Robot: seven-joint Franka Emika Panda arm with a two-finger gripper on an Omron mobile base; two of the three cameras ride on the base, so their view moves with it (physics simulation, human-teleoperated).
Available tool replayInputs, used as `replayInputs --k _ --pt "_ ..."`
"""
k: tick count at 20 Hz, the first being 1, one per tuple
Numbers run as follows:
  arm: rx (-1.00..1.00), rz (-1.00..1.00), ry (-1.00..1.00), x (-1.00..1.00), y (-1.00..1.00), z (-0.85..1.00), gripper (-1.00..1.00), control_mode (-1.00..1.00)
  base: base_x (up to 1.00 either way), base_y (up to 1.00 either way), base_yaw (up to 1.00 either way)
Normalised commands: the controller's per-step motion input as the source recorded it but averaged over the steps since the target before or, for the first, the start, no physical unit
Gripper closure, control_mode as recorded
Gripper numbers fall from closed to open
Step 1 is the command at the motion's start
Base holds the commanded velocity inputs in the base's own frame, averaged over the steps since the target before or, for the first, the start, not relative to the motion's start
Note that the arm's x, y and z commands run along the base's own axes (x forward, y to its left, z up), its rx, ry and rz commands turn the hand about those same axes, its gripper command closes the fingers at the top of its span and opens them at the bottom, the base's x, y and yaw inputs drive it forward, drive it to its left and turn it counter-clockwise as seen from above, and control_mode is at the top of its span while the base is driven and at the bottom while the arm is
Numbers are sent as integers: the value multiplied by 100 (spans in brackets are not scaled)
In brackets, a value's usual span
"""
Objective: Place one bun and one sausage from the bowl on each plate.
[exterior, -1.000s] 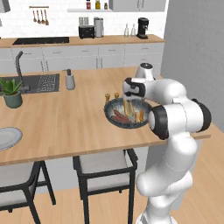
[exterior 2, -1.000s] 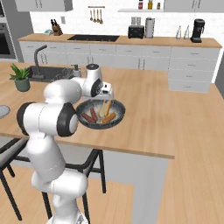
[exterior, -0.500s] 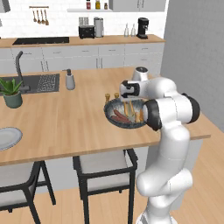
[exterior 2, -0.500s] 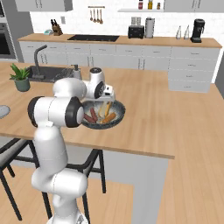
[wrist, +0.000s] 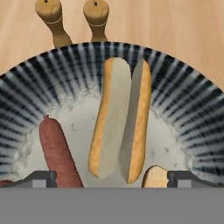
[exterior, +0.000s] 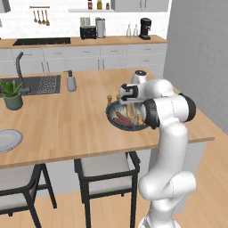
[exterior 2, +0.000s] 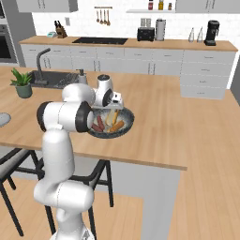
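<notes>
The dark bowl (exterior: 110, 118) (exterior 2: 130, 123) sits near the front edge of the island counter and holds buns and sausages. My gripper (exterior: 129, 102) (exterior 2: 115, 108) hangs open just above it, pointing down, with nothing between its fingers. In the hand view the bowl's striped wall (wrist: 183, 100) rings a split bun (wrist: 118, 127) lying straight ahead between my fingertips (wrist: 41, 178). A red-brown sausage (wrist: 57, 151) lies to its left, and the end of another bun (wrist: 155, 177) shows at the lower right. A pale grey plate (exterior: 6, 140) (exterior 2: 1, 118) lies far to the left on the counter.
Two small wooden shakers (wrist: 52, 17) stand just beyond the bowl. A potted plant (exterior: 12, 93), a soap dispenser (exterior: 71, 81) and a sink (exterior: 40, 84) are at the far left of the island. Stools (exterior: 107, 171) stand below the front edge.
The arm's elbow has swung up and inward. The gripper has stayed open over the bowl, and the food has not moved.
</notes>
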Motion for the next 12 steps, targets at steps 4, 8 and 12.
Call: replayInputs --k 4,8,12 --pt "0 0 0 27 0 -29 -100 -100 0 0 0" --pt "0 0 0 23 0 -17 -100 -100 0 0 0" --pt "0 0 0 18 0 -20 -100 -100 0 0 0"
